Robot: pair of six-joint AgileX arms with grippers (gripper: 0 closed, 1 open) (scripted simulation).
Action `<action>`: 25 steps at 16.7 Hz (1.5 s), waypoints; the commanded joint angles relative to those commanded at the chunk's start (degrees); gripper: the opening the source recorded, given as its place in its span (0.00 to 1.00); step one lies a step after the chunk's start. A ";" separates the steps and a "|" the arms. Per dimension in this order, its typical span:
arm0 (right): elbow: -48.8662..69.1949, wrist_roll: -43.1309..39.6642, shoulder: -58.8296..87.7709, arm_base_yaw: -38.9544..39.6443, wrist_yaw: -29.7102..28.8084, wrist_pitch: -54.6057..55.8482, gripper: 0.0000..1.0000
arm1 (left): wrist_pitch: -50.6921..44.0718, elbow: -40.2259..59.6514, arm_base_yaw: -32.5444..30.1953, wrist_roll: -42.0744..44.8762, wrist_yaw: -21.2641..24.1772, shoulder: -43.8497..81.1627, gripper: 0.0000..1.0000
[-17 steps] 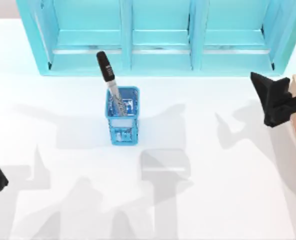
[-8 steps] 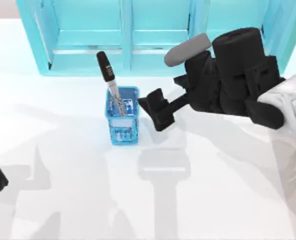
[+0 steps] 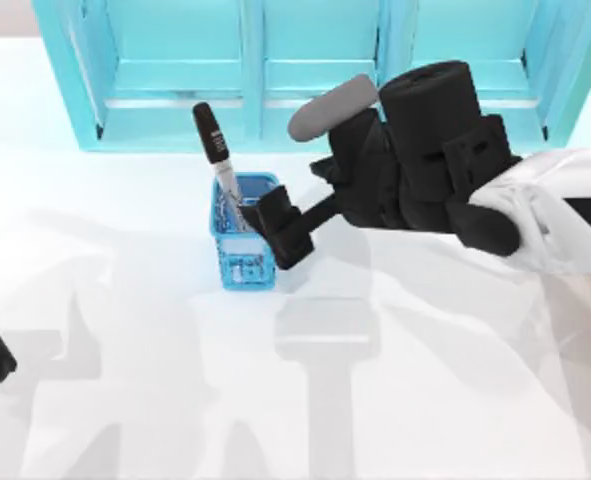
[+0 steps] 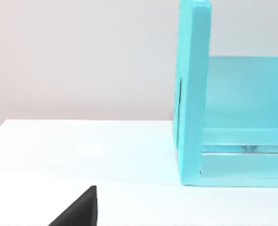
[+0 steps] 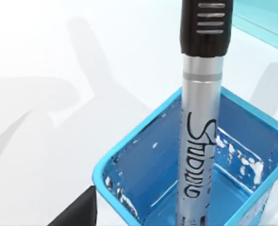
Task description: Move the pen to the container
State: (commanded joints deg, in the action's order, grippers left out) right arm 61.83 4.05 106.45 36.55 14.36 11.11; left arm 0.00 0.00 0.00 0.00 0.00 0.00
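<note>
Silvery-grey and black-capped, the pen (image 3: 218, 163) is standing in the blue cup (image 3: 245, 245), leaning up and away; the right gripper (image 3: 278, 228) is hovering beside the cup's rim, nearer than the parked left arm; whether its fingers are apart I cannot tell.

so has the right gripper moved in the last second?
Yes. The right gripper has swung in from the table's right edge toward the left, and now sits against the blue cup holding the pen.

Top view: looks down at a slant on the desk (image 3: 125, 420).
Left wrist view: low, facing the blue shelf (image 4: 195, 94).
Right wrist view: very close to the cup (image 5: 176, 188).
</note>
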 joint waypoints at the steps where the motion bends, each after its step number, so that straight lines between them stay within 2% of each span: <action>1: -0.27 -0.01 -0.20 -0.28 -0.07 -0.08 1.00 | 0.00 0.00 0.00 0.00 0.00 0.00 1.00; 4: 1.99 0.19 2.12 0.31 -0.30 0.37 1.00 | 0.00 0.00 0.00 0.00 0.00 0.00 1.00; 11: 17.06 1.58 19.56 2.73 -2.57 2.64 1.00 | 0.00 0.00 0.00 0.00 0.00 0.00 1.00; 17: 18.78 1.76 21.32 3.05 -2.88 2.92 1.00 | 0.00 0.00 0.00 0.00 0.00 0.00 1.00; 25: 18.78 1.76 21.32 3.05 -2.88 2.92 0.40 | 0.00 0.00 0.00 0.00 0.00 0.00 1.00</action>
State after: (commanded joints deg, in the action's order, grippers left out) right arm 80.61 5.81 127.77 39.60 11.48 14.03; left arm 0.00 0.00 0.00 0.00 0.00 0.00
